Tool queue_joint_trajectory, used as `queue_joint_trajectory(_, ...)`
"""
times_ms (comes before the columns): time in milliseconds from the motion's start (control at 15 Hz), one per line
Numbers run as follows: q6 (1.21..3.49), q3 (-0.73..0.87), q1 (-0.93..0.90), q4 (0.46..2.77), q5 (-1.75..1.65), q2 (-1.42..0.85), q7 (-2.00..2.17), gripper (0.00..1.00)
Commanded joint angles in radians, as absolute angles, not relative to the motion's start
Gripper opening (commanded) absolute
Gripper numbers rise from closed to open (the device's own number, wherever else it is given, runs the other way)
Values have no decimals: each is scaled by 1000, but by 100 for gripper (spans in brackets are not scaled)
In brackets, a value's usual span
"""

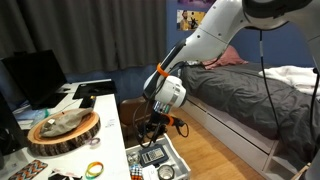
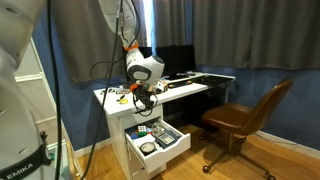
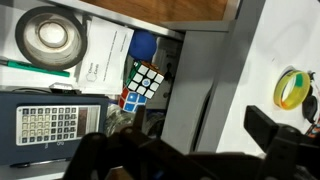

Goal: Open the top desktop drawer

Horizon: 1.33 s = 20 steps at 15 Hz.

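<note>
My hand (image 2: 145, 104) is hovering over the second desktop drawer (image 2: 170, 150) down, which is sticking out before the bench (image 2: 200, 84), with a calculator (image 3: 48, 124), cube (image 3: 145, 80) and tape roll (image 3: 50, 35) lying in it.

The second desktop drawer (image 2: 168, 151) down is a shallow, white, rectangular tray with thin side walls and a flat front panel. It is open, pulled out level from the white desk cabinet below the closed top drawer. In an exterior view (image 1: 129, 160) it projects toward the near edge.
</note>
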<state>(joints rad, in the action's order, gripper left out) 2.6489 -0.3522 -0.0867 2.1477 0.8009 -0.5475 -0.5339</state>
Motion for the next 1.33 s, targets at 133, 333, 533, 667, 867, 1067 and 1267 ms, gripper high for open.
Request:
queue_joint_trajectory(133,2704,-398,-76,1989,789,-749,-557,100)
queue_joint_trajectory(333,2729,-420,-53,1913,786,-839,-579,100)
queue_joint_trajectory(533,2723,-447,-29,1835,778,-924,-611,100)
queue_joint_trajectory(667,2726,-461,-21,1785,777,-981,-624,100)
queue_joint_trajectory(867,2722,-472,-21,1714,765,-1059,-634,100)
queue_joint_trajectory(1067,2720,-493,-17,1644,756,-1133,-635,100)
queue_joint_trajectory(1267,2712,-527,0,1578,759,-1201,-645,100)
